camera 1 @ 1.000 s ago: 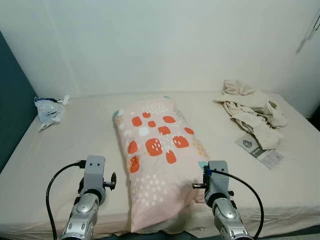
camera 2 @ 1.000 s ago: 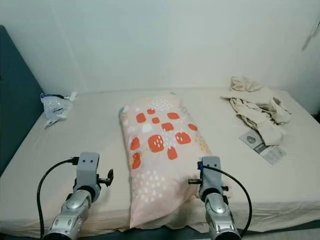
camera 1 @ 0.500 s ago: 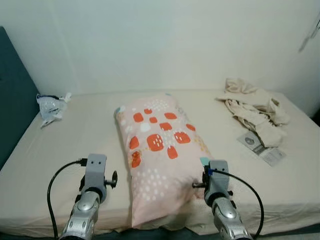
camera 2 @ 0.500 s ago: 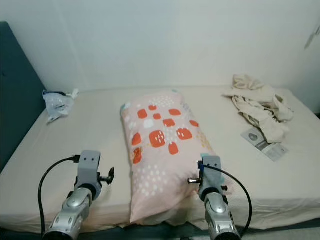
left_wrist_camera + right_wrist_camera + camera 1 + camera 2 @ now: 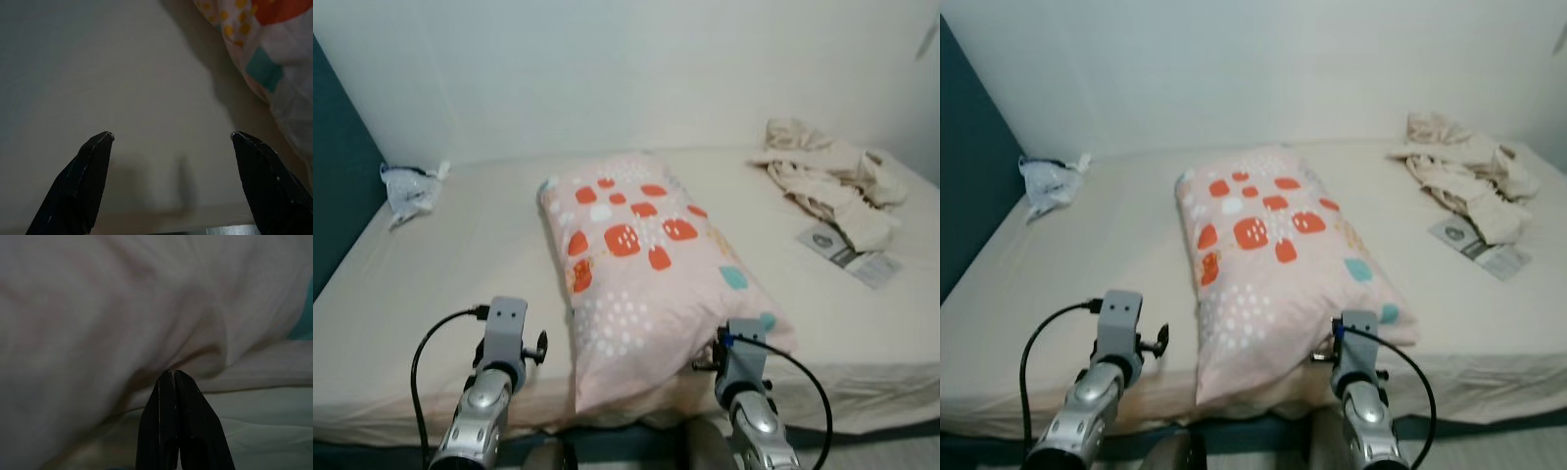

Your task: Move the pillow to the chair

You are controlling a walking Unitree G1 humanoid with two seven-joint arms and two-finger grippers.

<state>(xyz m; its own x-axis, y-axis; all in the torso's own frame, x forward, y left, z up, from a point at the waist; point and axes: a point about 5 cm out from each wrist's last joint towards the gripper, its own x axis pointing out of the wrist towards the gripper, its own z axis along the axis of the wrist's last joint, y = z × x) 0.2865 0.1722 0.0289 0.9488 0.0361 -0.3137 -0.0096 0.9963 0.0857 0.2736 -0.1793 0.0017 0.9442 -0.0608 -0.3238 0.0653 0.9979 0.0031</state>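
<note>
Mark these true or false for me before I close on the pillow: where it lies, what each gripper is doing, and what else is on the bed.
1. The pillow lies on the bed. True.
2. The left gripper is shut. False: its fingers stand wide apart over bare sheet, with the pillow off to one side.
3. The right gripper is shut, its tips at the pillow's edge. True, though whether any fabric is pinched between them cannot be told.
4. A heap of beige clothes lies on the bed's right side. True.
5. The plastic bag sits on top of the pillow. False: it lies apart from it, at the bed's far left corner.
</note>
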